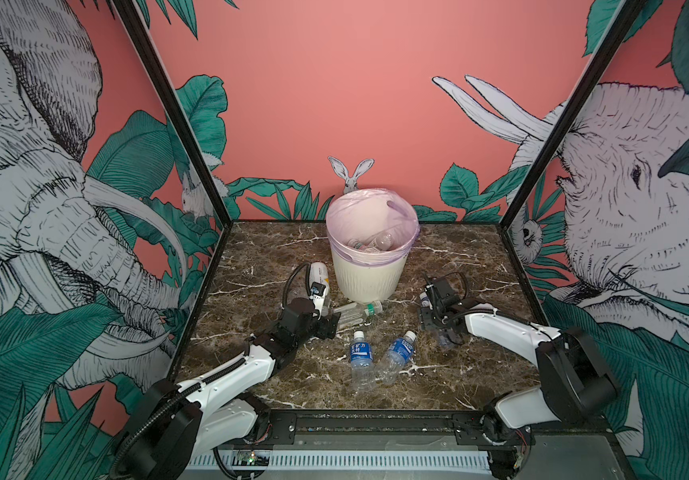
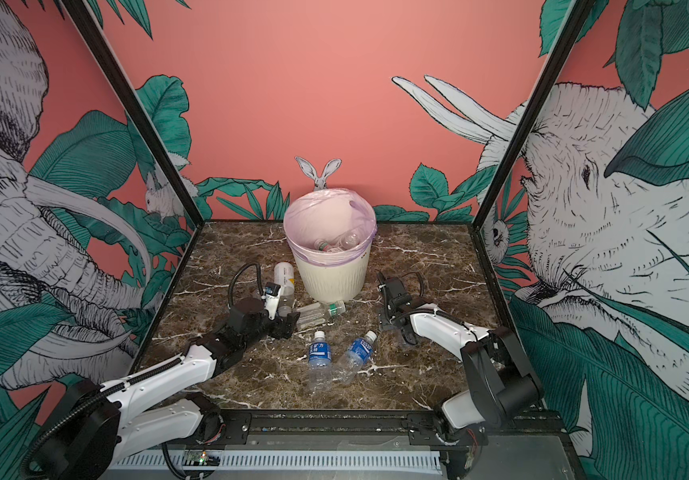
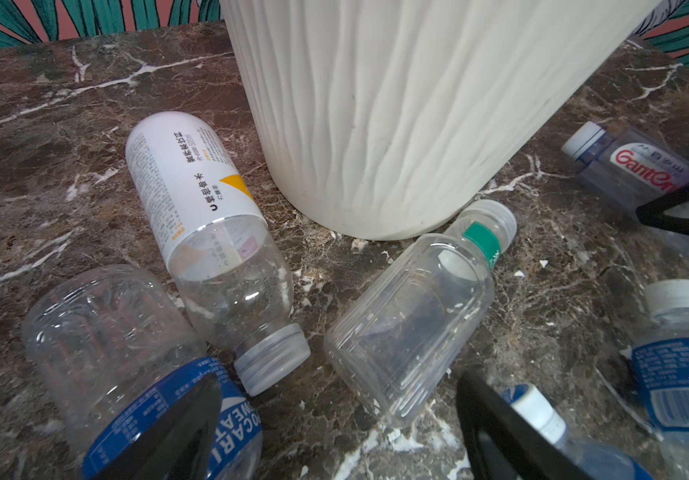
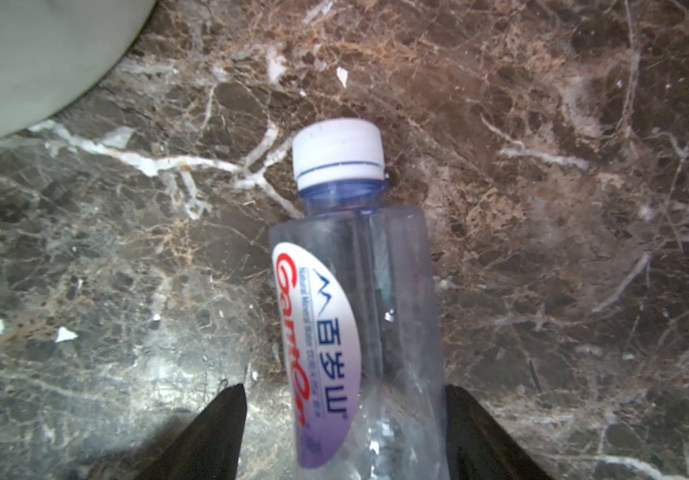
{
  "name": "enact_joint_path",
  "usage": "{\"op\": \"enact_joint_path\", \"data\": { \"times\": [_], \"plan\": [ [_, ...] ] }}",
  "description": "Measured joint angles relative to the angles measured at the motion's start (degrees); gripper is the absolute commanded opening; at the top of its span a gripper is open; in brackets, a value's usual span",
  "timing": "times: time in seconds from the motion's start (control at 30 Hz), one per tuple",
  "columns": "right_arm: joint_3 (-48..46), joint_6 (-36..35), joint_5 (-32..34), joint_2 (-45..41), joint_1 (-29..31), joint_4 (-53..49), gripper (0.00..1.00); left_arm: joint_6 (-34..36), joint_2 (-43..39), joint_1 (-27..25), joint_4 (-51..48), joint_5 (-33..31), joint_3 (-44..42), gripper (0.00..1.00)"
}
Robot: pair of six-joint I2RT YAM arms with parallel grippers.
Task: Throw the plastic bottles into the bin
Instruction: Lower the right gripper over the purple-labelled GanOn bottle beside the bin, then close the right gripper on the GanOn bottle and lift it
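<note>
Bottles (image 1: 382, 240) sit in two places in both top views: a few inside the bin (image 1: 369, 278) at the back middle of the table (image 1: 479, 374), the rest lying on the table in front of it. I see two blue-label bottles (image 1: 360, 357) side by side near the front, and a green-label bottle (image 2: 319, 311) just at the bin's foot. My left fingers (image 1: 330, 324) are low beside that one. My right fingers (image 1: 450, 333) are down over a purple-label bottle (image 1: 424, 297).

In the left wrist view my fingers stand wide apart with nothing gripped. The green-label bottle lies just ahead, with a white-and-yellow bottle (image 3: 209, 216) beside it.

In the right wrist view my fingers straddle the purple-label bottle's body. One is right at its side and a gap shows at the other, so it is not clamped.
</note>
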Motion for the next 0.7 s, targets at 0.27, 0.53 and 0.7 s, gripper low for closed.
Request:
{"op": "enact_joint_path", "data": {
  "times": [0.27,0.53,0.7],
  "plan": [
    [0.0,0.2,-2.6,2.4,0.0,1.1,0.64,0.0,0.7,0.0,0.2,0.0,0.0,0.89],
    [0.0,0.6,-3.4,2.6,-0.2,2.0,0.41,0.0,1.0,0.0,0.2,-0.1,0.0,0.89],
    [-1.6,1.0,-3.3,-0.6,-0.2,2.9,0.35,0.0,1.4,0.0,0.2,-0.1,0.0,0.89]
  ]
}}
